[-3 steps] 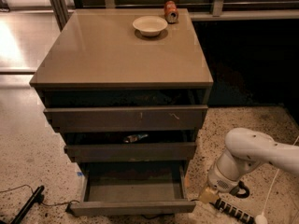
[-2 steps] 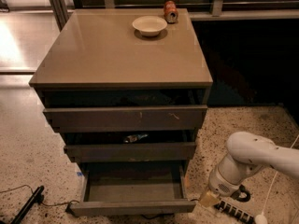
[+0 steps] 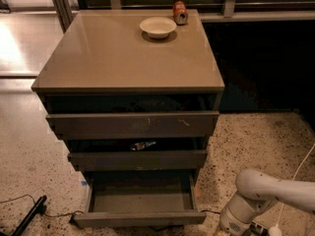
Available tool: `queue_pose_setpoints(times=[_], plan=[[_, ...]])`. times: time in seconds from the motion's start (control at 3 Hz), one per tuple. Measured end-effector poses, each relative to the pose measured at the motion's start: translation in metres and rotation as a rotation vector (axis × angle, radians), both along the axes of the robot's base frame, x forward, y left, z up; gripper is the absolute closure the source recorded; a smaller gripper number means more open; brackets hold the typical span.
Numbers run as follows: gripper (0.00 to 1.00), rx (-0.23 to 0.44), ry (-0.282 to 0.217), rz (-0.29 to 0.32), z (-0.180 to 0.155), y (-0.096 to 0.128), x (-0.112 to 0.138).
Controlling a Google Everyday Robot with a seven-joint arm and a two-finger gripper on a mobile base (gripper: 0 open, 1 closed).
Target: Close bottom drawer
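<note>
Floor: speckled stone floor [image 3: 256,141] under everything, with the cabinet in the middle of the view.
Cabinet: taupe cabinet [image 3: 128,58] with a flat top and three drawers stepped out below it, each one lower and narrower than the one above.
Top drawer: top drawer [image 3: 133,124] is the widest, partly out, with pale scratches on its front.
Middle drawer: middle drawer [image 3: 138,159] is partly out, with a small item just visible in the gap above it.
Bottom drawer: bottom drawer [image 3: 140,219] is at floor level and pulled out furthest. Its shallow tray looks bare, and the long axis of its front runs left to right across the view.
Arm: white arm [image 3: 266,195] reaches in low from the right edge.
Gripper: gripper [image 3: 256,228] sits at the bottom edge near the floor, just right of the drawer's front right corner and apart from it. Whether it is released or clenched cannot be told.
Relation for the push: the drawer front lies to the gripper's left, so the gripper likely has to come round in front of it and then press it toward the cabinet.
Bowl: pale bowl [image 3: 157,27] sits on the cabinet top near the back.
Can: reddish can [image 3: 180,13] lies on its side just beside the bowl, behind it and to its right.
</note>
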State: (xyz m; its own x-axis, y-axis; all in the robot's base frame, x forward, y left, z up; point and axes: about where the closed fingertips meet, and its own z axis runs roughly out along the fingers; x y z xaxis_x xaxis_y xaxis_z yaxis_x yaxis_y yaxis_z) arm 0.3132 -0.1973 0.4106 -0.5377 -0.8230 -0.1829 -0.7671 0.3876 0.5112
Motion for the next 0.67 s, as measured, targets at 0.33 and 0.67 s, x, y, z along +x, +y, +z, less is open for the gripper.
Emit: queue_pose_setpoints(times=[0.33,0.67], plan=[[1.0,-0.043,0.123,0.012,-0.061,0.0,-0.032],[1.0,-0.035,0.155,0.015,-0.072,0.004,-0.043]])
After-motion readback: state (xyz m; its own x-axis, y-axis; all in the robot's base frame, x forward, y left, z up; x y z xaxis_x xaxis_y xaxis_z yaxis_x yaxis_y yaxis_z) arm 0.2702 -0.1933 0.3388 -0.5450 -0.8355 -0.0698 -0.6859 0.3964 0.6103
